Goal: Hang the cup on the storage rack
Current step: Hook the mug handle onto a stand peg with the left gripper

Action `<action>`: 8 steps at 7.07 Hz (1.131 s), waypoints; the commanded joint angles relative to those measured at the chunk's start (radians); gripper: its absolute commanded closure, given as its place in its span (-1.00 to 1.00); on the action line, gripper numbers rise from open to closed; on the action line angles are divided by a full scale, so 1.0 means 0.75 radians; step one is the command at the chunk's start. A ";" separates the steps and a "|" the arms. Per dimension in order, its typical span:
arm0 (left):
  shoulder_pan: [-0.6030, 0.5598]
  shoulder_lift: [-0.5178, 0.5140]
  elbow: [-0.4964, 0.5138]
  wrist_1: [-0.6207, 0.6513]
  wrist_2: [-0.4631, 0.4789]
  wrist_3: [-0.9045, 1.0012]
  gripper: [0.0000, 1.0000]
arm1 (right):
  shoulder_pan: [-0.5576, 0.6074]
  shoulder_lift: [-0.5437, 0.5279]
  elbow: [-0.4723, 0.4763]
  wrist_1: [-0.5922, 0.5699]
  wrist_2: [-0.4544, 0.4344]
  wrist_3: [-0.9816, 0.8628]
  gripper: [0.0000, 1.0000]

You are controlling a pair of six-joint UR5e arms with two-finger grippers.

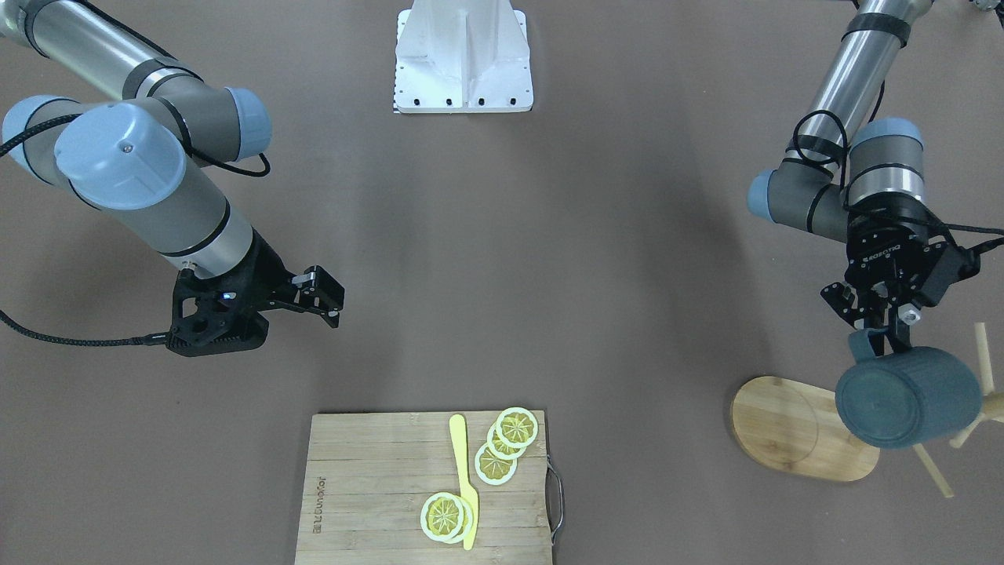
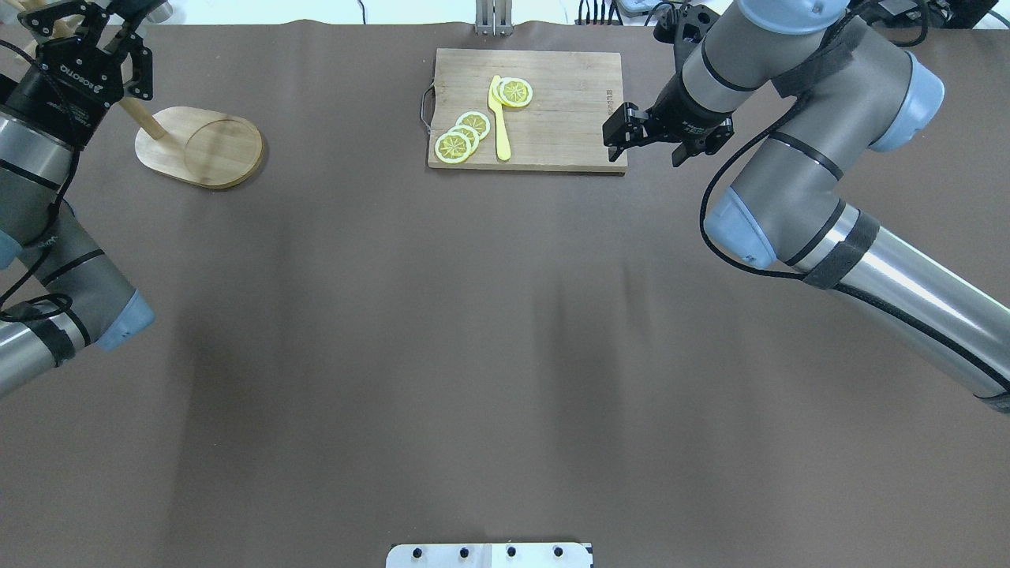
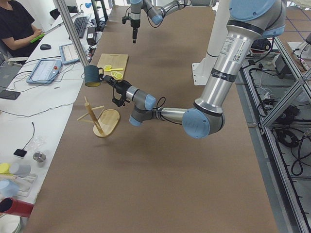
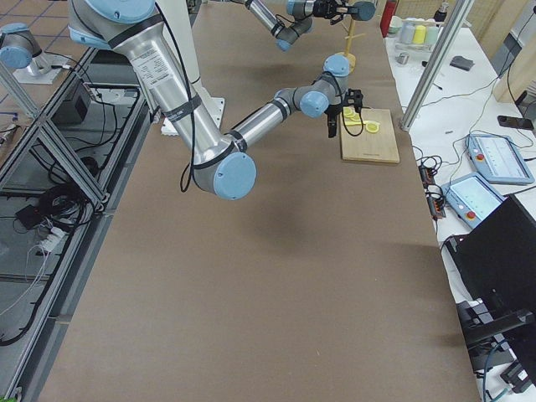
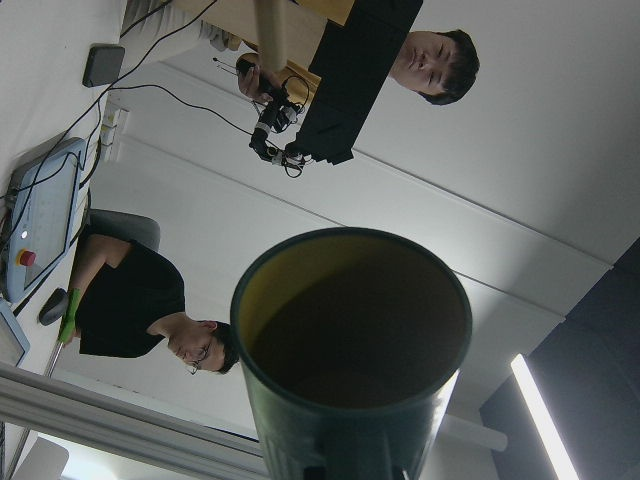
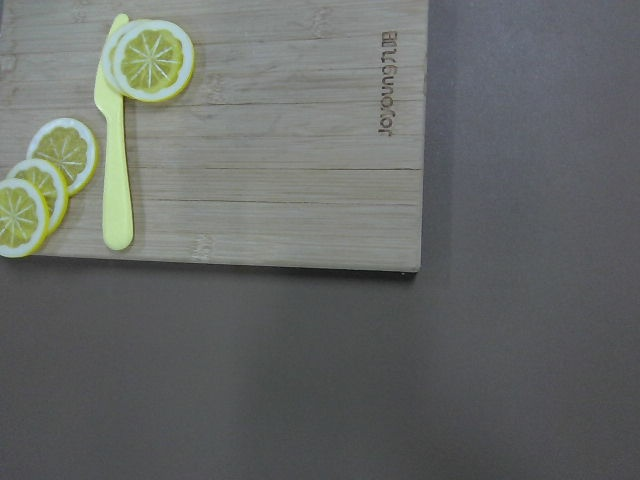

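The left gripper (image 1: 882,329) is clamped on the loop handle of the cup (image 1: 910,396) and holds it in the air over the far left part of the surface (image 1: 549,235). The cup is tipped on its side. Its closed base shows in the front-facing view, and its mustard-yellow inside faces the left wrist camera. From the left side view it hangs just above the top of the storage rack (image 1: 800,428), apart from the central post. In the front-facing view the cup covers the post, and thin pegs stick out from behind it. Whether a peg touches the cup cannot be told. The rack's oval bamboo base rests on the surface below.

The right gripper (image 1: 325,302) hovers just beside the right edge of a wooden cutting board (image 1: 376,486) at the far middle of the surface, well apart from the rack. Its jaws are open, with nothing between them. The board carries lemon slices (image 1: 518,428) in 2 groups, with a yellow plastic knife (image 1: 464,479) between them.

The surface is a brown mat, and a white robot mount (image 1: 463,55) stands at its near edge. Beyond its far edge is a white desk where an operator in black (image 3: 14,24) is seated.
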 commanded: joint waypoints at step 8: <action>0.002 0.015 0.134 0.012 0.072 -0.102 1.00 | -0.019 0.001 -0.006 0.000 -0.013 -0.002 -0.99</action>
